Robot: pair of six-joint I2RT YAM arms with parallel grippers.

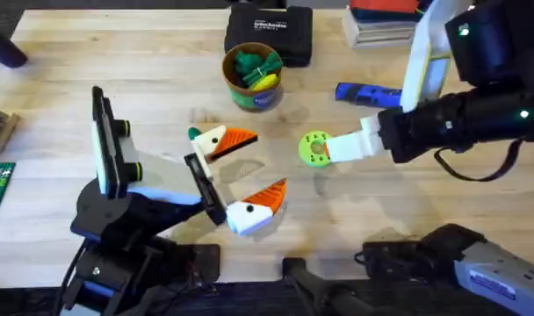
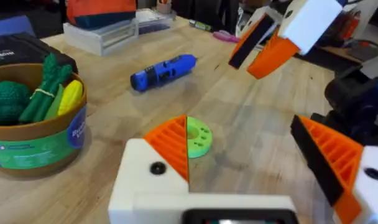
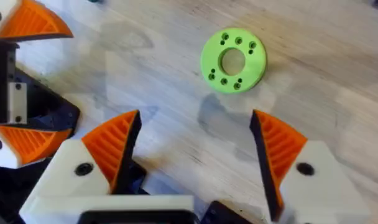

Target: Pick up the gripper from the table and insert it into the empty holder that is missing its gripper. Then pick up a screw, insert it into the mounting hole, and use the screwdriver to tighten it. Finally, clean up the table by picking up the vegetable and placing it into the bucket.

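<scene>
While both claws gape apart, the blue pen-shaped screwdriver (image 1: 367,92) lies flat beside the green-labelled bucket (image 1: 252,77).

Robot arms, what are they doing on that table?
Neither arm is holding anything right now. The right gripper hangs open over the wood, close to a bright green ring with holes. The left gripper is open too, near the middle of the table. The blue screwdriver lies untouched farther back, and the bucket has green and yellow toy veggies inside.
</scene>
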